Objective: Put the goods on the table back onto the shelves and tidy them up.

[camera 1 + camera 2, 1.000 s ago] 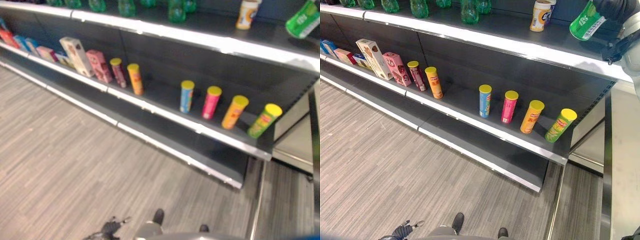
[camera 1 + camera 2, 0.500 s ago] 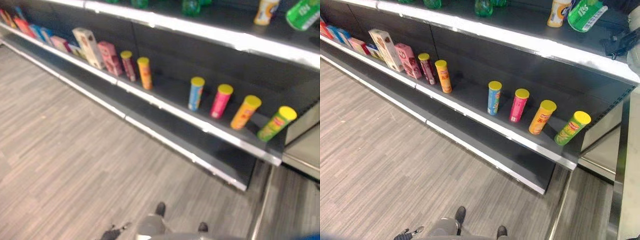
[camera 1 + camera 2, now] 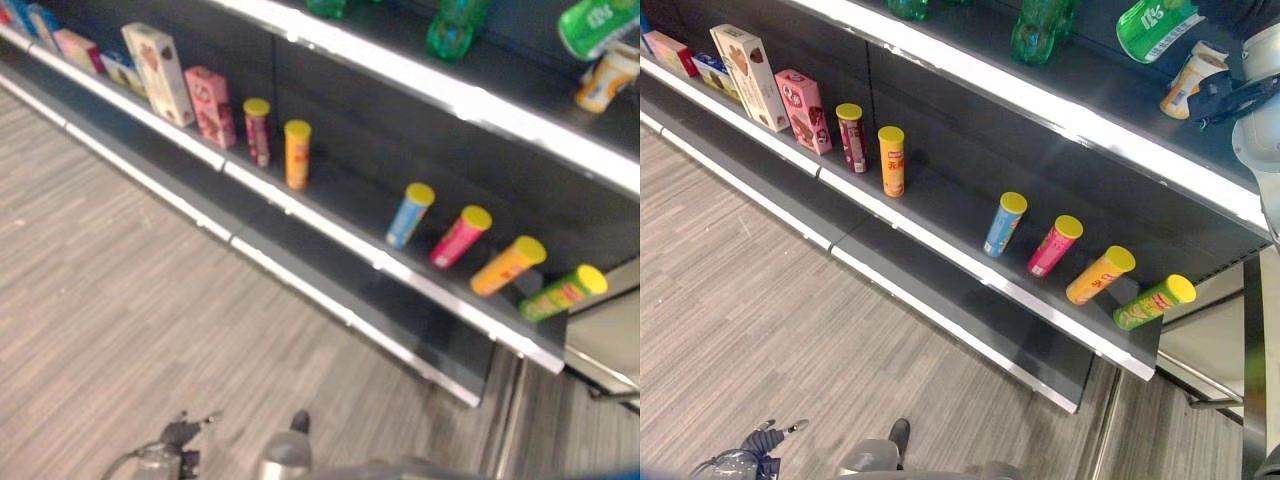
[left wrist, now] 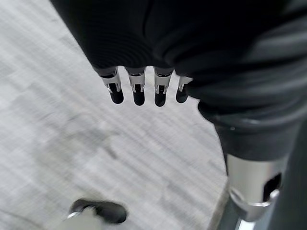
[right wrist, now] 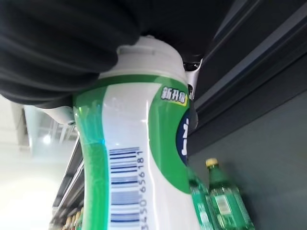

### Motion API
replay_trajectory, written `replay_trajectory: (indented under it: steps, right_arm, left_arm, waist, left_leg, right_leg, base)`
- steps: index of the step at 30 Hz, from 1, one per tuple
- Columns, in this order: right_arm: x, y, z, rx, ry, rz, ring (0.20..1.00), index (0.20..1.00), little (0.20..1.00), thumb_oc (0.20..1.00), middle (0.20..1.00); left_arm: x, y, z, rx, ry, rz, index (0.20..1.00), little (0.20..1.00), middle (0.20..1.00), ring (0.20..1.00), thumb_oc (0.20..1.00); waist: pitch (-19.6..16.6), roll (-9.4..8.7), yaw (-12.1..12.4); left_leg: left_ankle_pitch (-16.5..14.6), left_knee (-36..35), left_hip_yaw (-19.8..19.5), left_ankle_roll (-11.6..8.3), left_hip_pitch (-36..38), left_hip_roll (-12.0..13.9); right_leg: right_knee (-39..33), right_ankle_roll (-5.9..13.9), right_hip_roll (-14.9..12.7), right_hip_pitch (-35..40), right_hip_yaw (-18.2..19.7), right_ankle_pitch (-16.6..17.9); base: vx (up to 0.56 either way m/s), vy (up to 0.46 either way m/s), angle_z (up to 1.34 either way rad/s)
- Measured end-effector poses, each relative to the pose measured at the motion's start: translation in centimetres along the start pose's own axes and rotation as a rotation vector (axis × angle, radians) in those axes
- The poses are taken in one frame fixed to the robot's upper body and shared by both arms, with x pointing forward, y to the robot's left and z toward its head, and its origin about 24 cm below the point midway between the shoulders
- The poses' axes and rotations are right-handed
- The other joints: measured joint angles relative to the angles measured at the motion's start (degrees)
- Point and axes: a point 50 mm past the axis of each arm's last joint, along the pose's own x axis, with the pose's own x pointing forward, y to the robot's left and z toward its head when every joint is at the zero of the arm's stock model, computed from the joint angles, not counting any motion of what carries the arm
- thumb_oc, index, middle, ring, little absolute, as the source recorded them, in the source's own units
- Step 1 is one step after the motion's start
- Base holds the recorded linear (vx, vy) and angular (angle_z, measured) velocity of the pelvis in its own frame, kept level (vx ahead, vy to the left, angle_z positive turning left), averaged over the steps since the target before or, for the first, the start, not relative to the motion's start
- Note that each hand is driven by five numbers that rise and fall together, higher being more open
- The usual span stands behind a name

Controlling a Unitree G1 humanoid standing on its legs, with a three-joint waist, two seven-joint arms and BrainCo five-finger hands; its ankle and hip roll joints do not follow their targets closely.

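Note:
My right hand (image 5: 53, 52) is shut on a green and white bottle (image 5: 134, 163), held tilted above the top shelf (image 3: 1060, 105) at the far right. In the eye views the same bottle (image 3: 1150, 22) hangs just left of a pale yellow bottle (image 3: 1188, 80) that stands on that shelf. My left hand (image 3: 755, 445) hangs low by the floor with its fingers (image 4: 136, 91) straight and holds nothing.
Green bottles (image 3: 1035, 28) stand further left on the top shelf. The middle shelf carries several yellow-lidded tube cans: blue (image 3: 1004, 224), pink (image 3: 1054, 246), orange (image 3: 1099, 275) and green (image 3: 1153, 302). Two more cans (image 3: 891, 160) and boxes (image 3: 748, 62) stand to the left. Grey plank floor (image 3: 760, 300) lies in front.
The camera has shifted and tilted, so the shelves now slant more steeply. The held green bottle now shows left of the pale yellow bottle instead of right of it.

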Motion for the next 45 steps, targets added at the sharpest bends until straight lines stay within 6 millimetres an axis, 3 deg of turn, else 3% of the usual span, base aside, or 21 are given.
replay_trajectory:
  steps: [2, 4, 6, 8, 9, 10, 13, 17, 26, 35, 45]
  right_arm:
    - [0.1, -0.6, 0.4, -0.002, -0.017, -0.025, 0.2, 0.2, 0.2, 0.2, 0.2]
    - [0.0, -1.0, 0.3, -0.002, -0.015, -0.055, 0.2, 0.2, 0.2, 0.2, 0.2]
    - [0.0, -1.5, -0.5, -0.044, 0.013, -0.068, 0.2, 0.2, 0.2, 0.2, 0.2]
    - [-0.2, -1.8, -0.8, -0.064, 0.034, -0.065, 0.2, 0.2, 0.2, 0.2, 0.2]
    - [-0.5, -1.6, -1.0, -0.061, 0.036, -0.057, 0.2, 0.2, 0.2, 0.2, 0.2]
    - [-0.9, -1.5, -1.3, -0.059, 0.047, -0.05, 0.2, 0.2, 0.2, 0.2, 0.2]
    - [-1.0, -1.5, -1.7, -0.06, 0.068, -0.037, 0.2, 0.2, 0.2, 0.2, 0.2]
    - [-1.6, -0.8, -2.3, -0.049, 0.095, 0.034, 0.2, 0.2, 0.2, 0.2, 0.2]
    - [-2.2, 0.5, -2.5, -0.11, 0.083, 0.251, 0.2, 0.2, 0.2, 0.2, 0.2]
    - [-4.4, 5.3, -4.3, -0.121, 0.157, 0.535, 0.2, 0.2, 0.2, 0.2, 0.2]
    - [-4.3, 5.9, -4.7, -0.145, 0.174, 0.588, 0.2, 0.2, 0.2, 0.2, 0.2]
  left_arm:
    - [0.0, -0.2, -0.1, 0.0, 0.004, -0.005, 1.0, 1.0, 1.0, 1.0, 1.0]
    - [0.0, -0.5, -0.4, 0.008, 0.012, -0.012, 1.0, 1.0, 1.0, 1.0, 1.0]
    - [0.0, -0.7, -0.8, 0.074, 0.035, -0.015, 1.0, 1.0, 1.0, 1.0, 1.0]
    - [-0.3, -0.8, -1.5, 0.093, 0.039, -0.021, 1.0, 1.0, 1.0, 1.0, 1.0]
    - [-0.5, -0.7, -2.4, 0.094, 0.061, -0.02, 1.0, 1.0, 1.0, 1.0, 1.0]
    - [-0.7, -1.4, -3.2, 0.088, 0.078, -0.039, 1.0, 1.0, 1.0, 1.0, 1.0]
    - [-1.1, -3.3, -4.3, 0.087, 0.102, -0.089, 1.0, 1.0, 1.0, 1.0, 1.0]
    - [-1.1, -4.4, -3.5, 0.071, 0.063, -0.121, 1.0, 1.0, 1.0, 1.0, 1.0]
    - [-1.1, -4.5, -3.1, 0.071, 0.045, -0.134, 1.0, 1.0, 1.0, 1.0, 1.0]
    - [-1.2, -4.4, -3.7, 0.073, 0.067, -0.133, 1.0, 1.0, 1.0, 1.0, 1.0]
    - [-1.2, -4.3, -4.1, 0.075, 0.08, -0.131, 1.0, 1.0, 1.0, 1.0, 1.0]
  waist:
    - [-0.54, -0.01, -0.45]
    - [-0.88, 0.48, -1.49]
    - [-1.78, -0.69, -1.77]
    - [-2.96, -2.42, -1.83]
    - [-4.09, -3.88, -1.64]
    - [-4.5, -3.15, -1.59]
    - [-4.91, -1.67, -1.82]
    - [-5.07, -1.31, -2.17]
    - [-5.31, -1.46, -2.07]
    - [-5.85, -1.0, -1.8]
    - [-6.21, -0.36, -1.65]
  left_leg:
    - [0.08, -0.88, 0.24, 0.27, 0.93, -0.33]
    - [-0.11, -1.57, -0.28, 0.47, 1.59, -1.06]
    - [-0.14, -1.85, -0.52, 0.28, 1.12, -1.94]
    - [-0.17, -3.72, -1.73, -0.66, 2.83, -3.61]
    - [-0.67, -4.03, -1.93, -1.8, 3.46, -4.7]
    - [-1.02, -3.85, -2.24, -2.39, 3.94, -3.86]
    - [-2.05, -3.27, -2.11, -3.88, 3.69, -1.72]
    - [-2.28, -3.34, -1.98, -4.61, 3.57, 0.14]
    - [-2.28, -3.35, -1.97, -4.67, 3.11, 0.3]
    - [-2.36, -3.52, -2.18, -4.92, 3.84, 0.38]
    - [-2.22, -3.35, -4.12, -5.45, 2.88, 0.65]
  right_leg:
    - [-8.5, -0.71, 0.61, 0.05, -0.66, -1.51]
    - [-19.41, -1.2, 0.23, -0.71, -0.88, 1.28]
    - [-27.43, -0.63, -1.52, -0.68, -0.63, 5.08]
    - [-26.77, -1.55, -3.14, -0.19, -0.17, 5.92]
    - [-27.69, -2.68, -3.66, 1.22, 0.35, 8.9]
    - [-27.51, -2.31, -2.78, 1.89, 0.44, 11.2]
    - [-27.53, -3.12, -0.43, 1.55, 0.02, 11.0]
    - [-27.55, -4.15, 1.5, 1.37, 0.09, 10.85]
    - [-27.55, -4.24, 1.33, 1.13, -0.18, 10.85]
    - [-27.57, -4.55, 1.34, 1.99, -0.46, 10.61]
    - [-27.59, -4.91, 1.39, 2.14, -2.59, 10.36]
  base:
    - [0.17, 0.019, 0.13]
    - [0.12, -0.008, 0.2]
    - [0.1, 0.037, 0.21]
    - [0.14, 0.033, 0.25]
    - [0.08, 0.011, 0.13]
    - [0.04, -0.004, 0.06]
    - [0.01, -0.022, -0.05]
    - [0.0, -0.04, -0.07]
    - [0.02, -0.029, 0.02]
    - [0.02, -0.017, 0.01]
    - [0.02, -0.022, 0.11]
